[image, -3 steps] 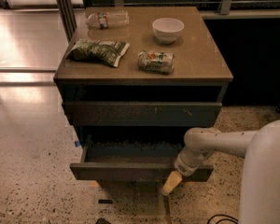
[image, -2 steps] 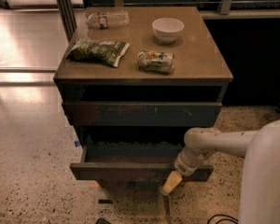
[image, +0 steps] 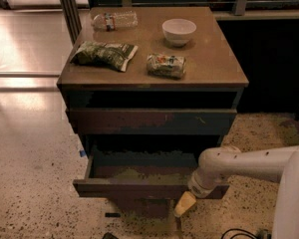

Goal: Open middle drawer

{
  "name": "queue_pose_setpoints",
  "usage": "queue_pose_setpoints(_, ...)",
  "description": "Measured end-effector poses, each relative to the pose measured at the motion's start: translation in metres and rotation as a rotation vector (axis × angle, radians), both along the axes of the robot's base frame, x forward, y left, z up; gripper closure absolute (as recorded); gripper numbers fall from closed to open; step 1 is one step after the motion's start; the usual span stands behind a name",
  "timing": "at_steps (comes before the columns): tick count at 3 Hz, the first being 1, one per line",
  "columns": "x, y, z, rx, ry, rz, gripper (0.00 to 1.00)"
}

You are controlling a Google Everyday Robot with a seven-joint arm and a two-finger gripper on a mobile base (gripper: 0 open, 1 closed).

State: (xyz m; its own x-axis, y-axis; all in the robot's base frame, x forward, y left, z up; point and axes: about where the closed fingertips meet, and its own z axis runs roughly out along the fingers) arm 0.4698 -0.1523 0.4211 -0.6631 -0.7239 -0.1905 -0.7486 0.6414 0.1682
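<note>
The middle drawer [image: 134,188] of a brown cabinet is pulled out toward me, and its dull olive-tan floor [image: 139,174] shows behind the dark, handle-less front panel. My gripper [image: 184,204] hangs at the right end of that front panel, just below its lower edge, with a yellowish tip pointing down. My white arm [image: 239,166] reaches in from the right. The drawer looks empty inside.
The larger drawer front [image: 149,121] above is closed, and shadowed floor shows under the open drawer. On the cabinet top [image: 214,68] lie a plastic bottle [image: 114,20], a white bowl [image: 179,31], a green snack bag [image: 103,55] and a small packet [image: 166,65]. Speckled floor surrounds the cabinet.
</note>
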Motion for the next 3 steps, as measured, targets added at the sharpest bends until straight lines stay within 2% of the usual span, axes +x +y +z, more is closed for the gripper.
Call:
queue_pose_setpoints(1, -0.067, -0.014, 0.023, -0.020, 0.016, -0.031, 0.00)
queue_pose_setpoints(2, -0.107, -0.022, 0.015, -0.043, 0.070, -0.009, 0.00)
queue_pose_setpoints(3, -0.107, -0.022, 0.015, -0.043, 0.070, -0.009, 0.00)
